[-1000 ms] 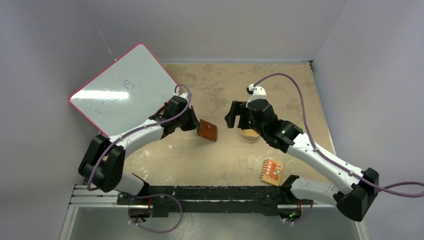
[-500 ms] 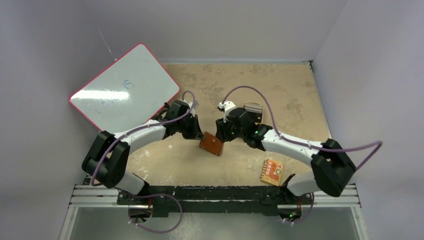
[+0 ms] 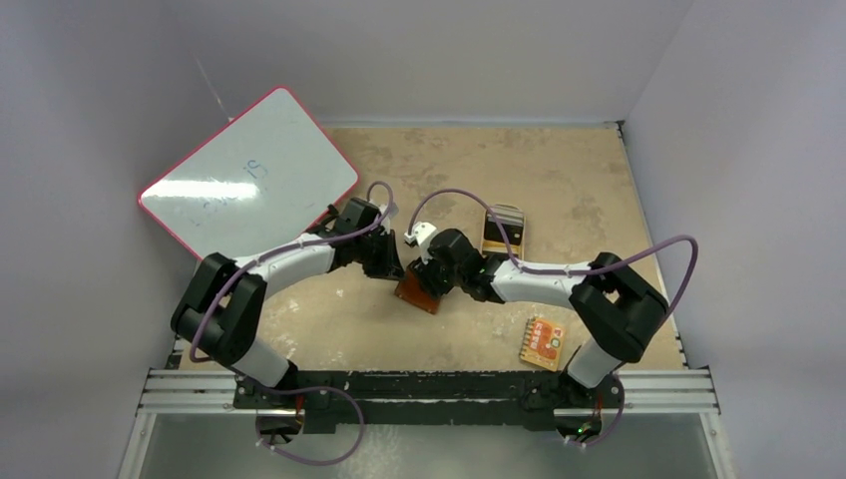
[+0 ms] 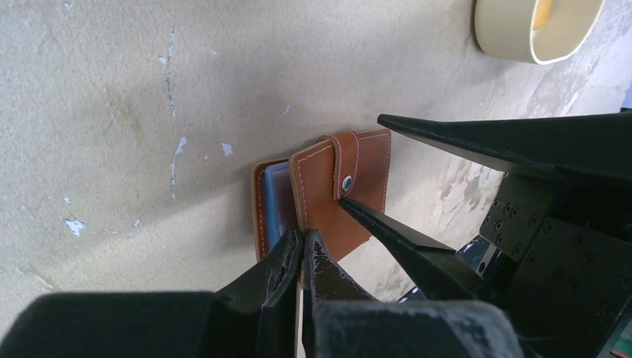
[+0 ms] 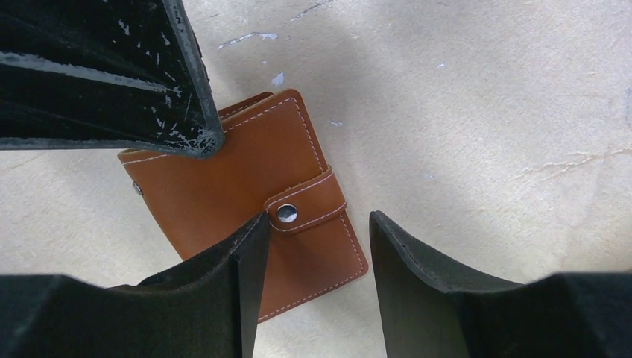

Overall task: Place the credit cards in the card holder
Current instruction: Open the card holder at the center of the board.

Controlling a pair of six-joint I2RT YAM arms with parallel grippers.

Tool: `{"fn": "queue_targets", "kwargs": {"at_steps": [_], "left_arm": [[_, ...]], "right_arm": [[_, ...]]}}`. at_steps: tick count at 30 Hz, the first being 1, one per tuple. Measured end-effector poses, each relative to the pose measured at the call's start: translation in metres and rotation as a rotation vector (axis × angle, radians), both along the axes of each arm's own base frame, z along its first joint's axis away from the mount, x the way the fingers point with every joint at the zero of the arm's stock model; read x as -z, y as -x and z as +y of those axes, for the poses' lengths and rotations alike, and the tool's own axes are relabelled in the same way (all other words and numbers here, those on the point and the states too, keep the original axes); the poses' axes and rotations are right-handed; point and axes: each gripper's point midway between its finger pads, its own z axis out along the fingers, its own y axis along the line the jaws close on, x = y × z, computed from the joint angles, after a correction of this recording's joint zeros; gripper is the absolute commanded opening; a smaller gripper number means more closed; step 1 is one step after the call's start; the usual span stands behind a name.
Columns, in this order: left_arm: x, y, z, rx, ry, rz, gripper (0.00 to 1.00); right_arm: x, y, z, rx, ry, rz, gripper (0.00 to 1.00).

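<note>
The brown leather card holder (image 3: 419,292) lies snapped shut on the table between both arms. My left gripper (image 4: 302,242) is shut, pinching the edge of its front cover. My right gripper (image 5: 317,218) is open and straddles the snap tab end; one finger (image 5: 250,246) touches the holder (image 5: 246,164) beside the snap, and the other is over bare table. A bluish pocket edge (image 4: 277,201) shows under the cover. A dark flat rectangle (image 3: 502,236), seemingly the credit cards, lies in the tan dish (image 3: 502,251).
An orange-red patterned spiral notebook lies at the front right. A red-rimmed whiteboard (image 3: 249,175) leans at the back left. The tan dish also shows in the left wrist view (image 4: 514,41), beyond the holder. Grey walls close in the table.
My right arm has swung left from over the tan dish to the card holder, uncovering the dish. My left gripper has drawn the holder a little nearer.
</note>
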Motion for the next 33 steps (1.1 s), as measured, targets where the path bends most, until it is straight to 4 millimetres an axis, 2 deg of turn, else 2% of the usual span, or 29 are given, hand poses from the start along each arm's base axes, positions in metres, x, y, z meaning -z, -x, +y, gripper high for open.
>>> {"fn": "queue_targets", "kwargs": {"at_steps": [6, 13, 20, 26, 33], "left_arm": [[0.009, 0.0, 0.005, -0.005, -0.028, 0.02, 0.0], [0.013, -0.002, 0.009, -0.013, -0.04, 0.029, 0.0], [0.015, -0.004, 0.01, -0.017, -0.047, 0.029, 0.0], [0.018, -0.004, 0.014, -0.016, -0.063, 0.033, 0.0], [0.018, -0.006, 0.016, -0.022, -0.074, 0.027, 0.0]], "right_arm": [[0.006, 0.001, 0.007, -0.026, 0.003, -0.013, 0.57], [0.0, 0.007, 0.021, -0.088, -0.034, -0.023, 0.56], [0.003, 0.006, 0.021, -0.088, -0.024, -0.032, 0.48], [0.006, -0.001, 0.018, -0.049, -0.008, -0.049, 0.34], [0.007, -0.002, 0.021, -0.013, -0.023, -0.05, 0.03]]}}
